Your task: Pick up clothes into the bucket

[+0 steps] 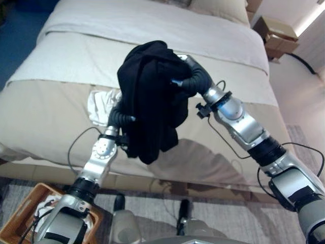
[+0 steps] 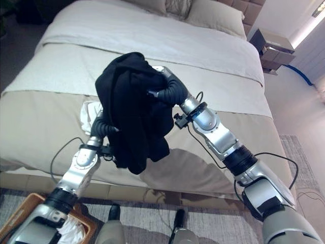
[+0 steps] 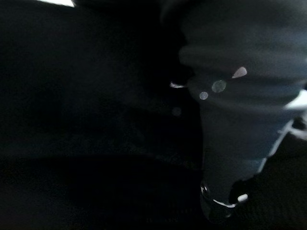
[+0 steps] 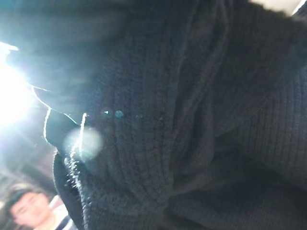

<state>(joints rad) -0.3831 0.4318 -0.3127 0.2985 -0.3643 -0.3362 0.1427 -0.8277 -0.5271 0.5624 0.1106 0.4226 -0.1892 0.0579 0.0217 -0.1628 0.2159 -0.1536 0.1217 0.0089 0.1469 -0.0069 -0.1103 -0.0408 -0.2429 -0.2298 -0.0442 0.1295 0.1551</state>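
- nearest, at the lower left by the foot of the bed, a wicker basket sits on the floor with white cloth already in it; i take it for the task's bucket.
- above it, the left hand comes up from the lower left and goes into the underside of a black garment. only its dark ribbed cover shows, so i cannot tell how its fingers lie.
- the black garment is a knitted piece, bunched and held in the air by the right hand alone, above the near part of the bed, with its lower end hanging loose below the left wrist.
- the right hand reaches in from the right at the top of the bundle. its fingers are buried in the knit, so their state cannot be told either.
- just behind the left wrist a white garment lies crumpled on the beige cover, not yet picked up.
- farther off are the white sheet, the pillows at the head, and a bedside table at the right.
- in the right wrist view a person shows past the knit, seemingly close by.
- risk, as i judge it: the basket is low and well to the left, so the carry is long. with the grip unseen, the hanging end could slip free, snag on an arm, or drape over the basket rim.
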